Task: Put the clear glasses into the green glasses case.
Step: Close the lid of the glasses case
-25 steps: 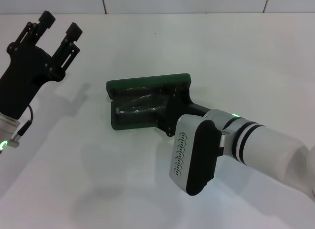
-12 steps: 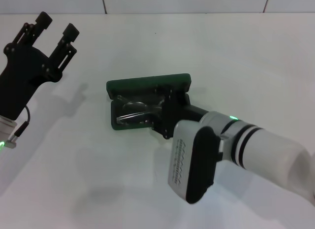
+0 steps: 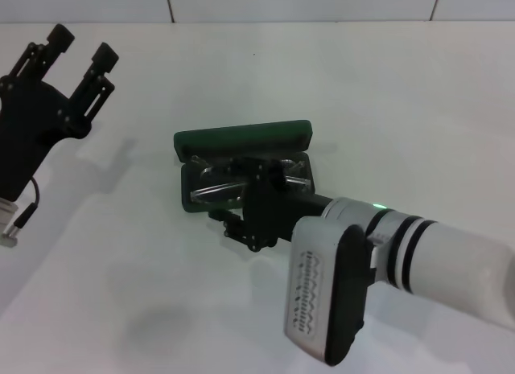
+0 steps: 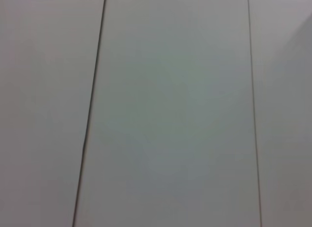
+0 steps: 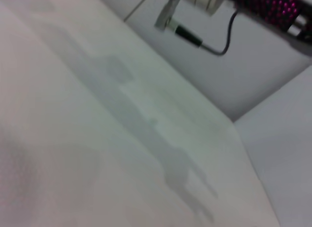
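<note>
Leftmost, the left end effector (image 3: 77,51) hangs raised over the far left of the desk (image 3: 386,92), fingers apart and holding nothing — well away from the work and seemingly parked.

Centre: the green glasses case (image 3: 241,137) lies open on the desk, lid tipped up along its far edge, tray toward the robot. Long axis runs left to right across the head view, with a slight skew. The clear glasses (image 3: 216,187) lie inside the tray, long axis along the tray's; glinting lens and arms show in the left half. Which way the front of the frame faces cannot be made out.

Right: the right end effector (image 3: 259,203) comes in from the lower right, its black body over the tray's near rim and right half, hiding that part of the glasses. Its fingers are apart. It is plainly the nearer arm — the glasses lie just to its left and slightly beyond.

Judgement: placement looks essentially made. The coming move likely turns on the lid, which lies straight beyond this end effector, hinge line parallel to the case's long axis.
</note>
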